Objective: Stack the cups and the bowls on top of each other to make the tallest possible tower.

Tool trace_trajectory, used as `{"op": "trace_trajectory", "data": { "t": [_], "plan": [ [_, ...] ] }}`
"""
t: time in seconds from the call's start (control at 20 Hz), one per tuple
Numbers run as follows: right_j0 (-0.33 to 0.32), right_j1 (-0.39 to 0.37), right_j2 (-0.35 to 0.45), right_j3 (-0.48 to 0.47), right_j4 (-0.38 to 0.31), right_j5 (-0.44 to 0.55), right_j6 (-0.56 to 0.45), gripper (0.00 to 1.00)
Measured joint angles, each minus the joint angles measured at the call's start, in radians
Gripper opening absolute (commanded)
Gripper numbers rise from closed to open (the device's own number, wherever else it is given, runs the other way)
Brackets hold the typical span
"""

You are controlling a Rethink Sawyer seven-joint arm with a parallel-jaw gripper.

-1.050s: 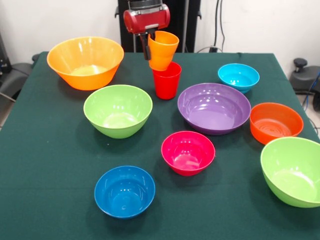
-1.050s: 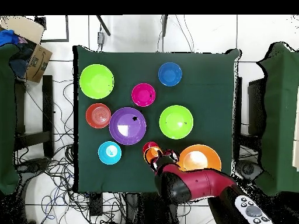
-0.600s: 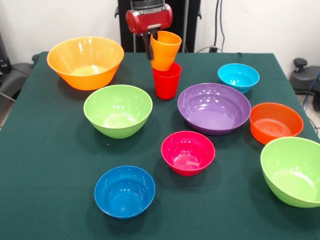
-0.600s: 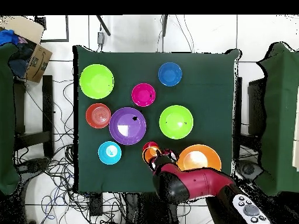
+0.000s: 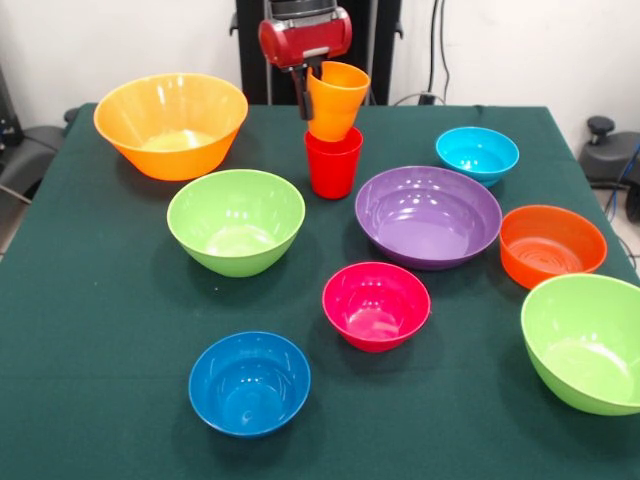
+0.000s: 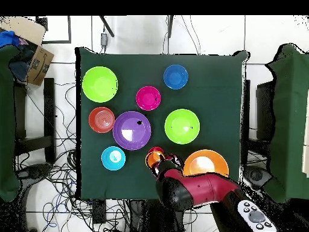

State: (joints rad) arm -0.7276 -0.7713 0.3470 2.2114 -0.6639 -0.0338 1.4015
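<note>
Here the gripper came down from the red head of the arm and was closed on the rim of the orange cup, with one dark finger visible on the outside of the cup's left wall. The orange cup was held tilted, its mouth turned to the upper right, and its bottom was right at the mouth of the red cup; I could not tell if it already touched the rim or sat a little inside. The red cup stood upright on the green tablecloth.

Around the two cups lay the bowls, all open side up and apart from each other. To the left of the red cup was the large yellow-orange bowl, and in front of that one a lime green bowl. To the right of the red cup stood the wide purple bowl, with the light blue bowl behind it and the orange bowl at its right side. Nearer to the camera were the small pink bowl, the dark blue bowl and the second lime green bowl at the right edge.

In the overhead view the arm left most of the orange cup's mouth in view, and only a bit of red showed just beside the purple bowl.
</note>
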Motion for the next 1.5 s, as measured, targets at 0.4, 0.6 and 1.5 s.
{"op": "trace_trajectory", "data": {
  "t": [0.4, 0.6, 1.5],
  "plan": [
    [-0.01, 0.0, 0.0, 0.0, 0.0, 0.0, 0.0, 0.0],
    [-0.01, 0.0, 0.0, 0.0, 0.0, 0.0, 0.0, 1.0],
    [-0.009, -0.004, 0.0, 0.0, 0.01, 0.007, 0.0, 1.0]
  ]
}}
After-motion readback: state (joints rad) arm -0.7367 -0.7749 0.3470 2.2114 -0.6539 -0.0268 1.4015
